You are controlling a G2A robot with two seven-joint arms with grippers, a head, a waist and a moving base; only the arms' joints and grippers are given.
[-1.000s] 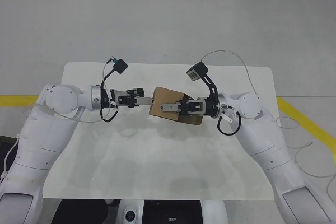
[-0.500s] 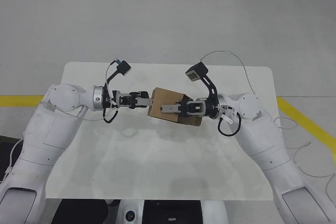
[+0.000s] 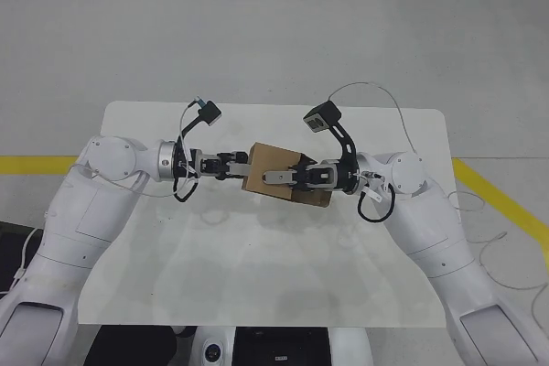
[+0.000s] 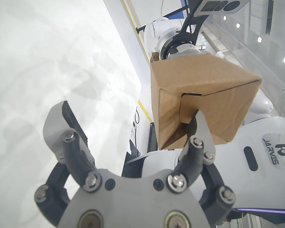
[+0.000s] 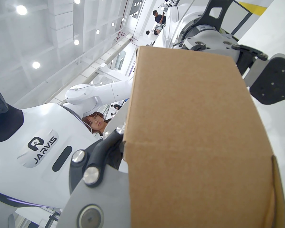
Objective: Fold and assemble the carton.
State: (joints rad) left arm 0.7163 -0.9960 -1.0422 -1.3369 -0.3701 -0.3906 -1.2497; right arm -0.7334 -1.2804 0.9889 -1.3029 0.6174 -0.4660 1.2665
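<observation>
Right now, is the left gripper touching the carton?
Touching: left wrist view shows one finger of the left gripper pressed into the carton at its flap.

The brown cardboard carton (image 3: 273,156) hangs over the middle of the white rectangular table (image 3: 256,265), nearer its far edge. The left gripper (image 3: 242,167) is at its left end, one finger tucked into the end flap. The right gripper (image 3: 280,174) clasps it from the right.

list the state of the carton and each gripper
carton: folded into a box, held up, one end flap not tucked flat
left gripper: open, one fingertip poked into the carton's end
right gripper: shut on the carton
</observation>
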